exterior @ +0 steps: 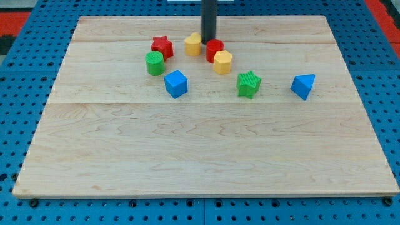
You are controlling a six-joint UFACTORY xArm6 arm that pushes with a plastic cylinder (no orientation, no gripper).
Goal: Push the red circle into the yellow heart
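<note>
The red circle (214, 49) stands near the board's top middle. The yellow heart (193, 44) is just to its left, a small gap between them. My tip (207, 41) comes down from the view's top and rests in that gap, at the red circle's upper left and the yellow heart's right. A yellow hexagon (223, 62) touches the red circle's lower right.
A red star (162, 46) and a green cylinder (155, 63) lie left of the yellow heart. A blue cube (176, 84), a green star (249, 84) and a blue triangular block (303, 85) lie lower. The wooden board (200, 150) sits on a blue pegboard.
</note>
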